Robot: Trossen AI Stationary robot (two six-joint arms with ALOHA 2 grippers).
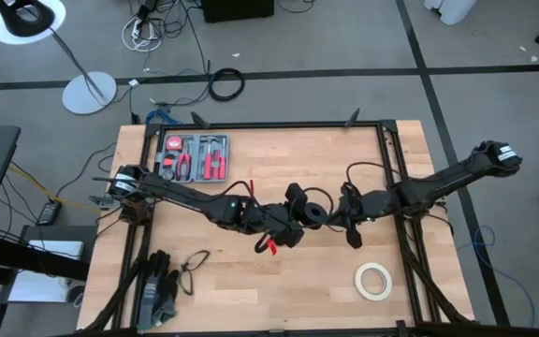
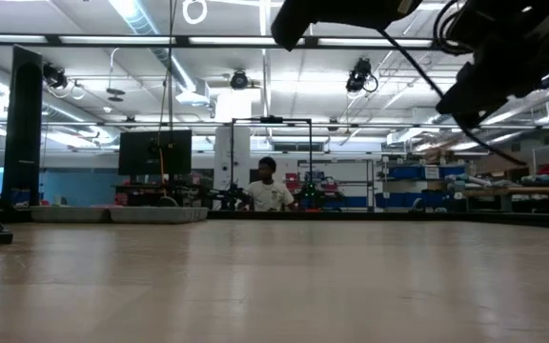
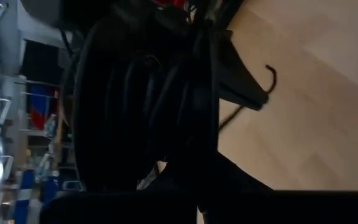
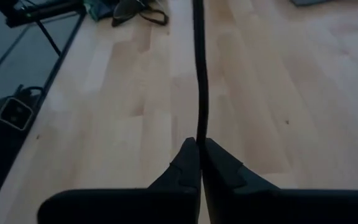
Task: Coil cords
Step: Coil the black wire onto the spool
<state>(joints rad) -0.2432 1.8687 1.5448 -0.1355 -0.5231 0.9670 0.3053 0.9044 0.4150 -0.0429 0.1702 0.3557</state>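
Pale wood planks make up the table (image 1: 279,290), and I take that surface as my landmark for everything else. Over its middle my two arms meet. The right gripper (image 4: 199,163) hangs above the centre of the table, slightly toward the side where the cream tape roll (image 1: 373,280) lies flat on the wood; in the right wrist view I see its two dark fingers (image 4: 185,165) pressed together with the thin black cord (image 4: 199,74) pinched between them, the cord running straight away from the tips above the planks. The left gripper (image 1: 293,231) sits just beside it over the table's centre, and its fingers are closed; the left wrist view is filled with dark coiled loops of cable pressed close against the gripper, though I cannot tell from it exactly what the fingers clamp. From above, a dark coiled bundle (image 1: 312,213) shows between the two grippers. At the table's far left corner rests a tool tray (image 1: 193,157) with red-handled tools, and at the near left corner lie black gloves (image 1: 160,288) and a pair of glasses (image 1: 195,267). Beyond the table, in the low view, a person (image 2: 267,189) sits far back in the room.
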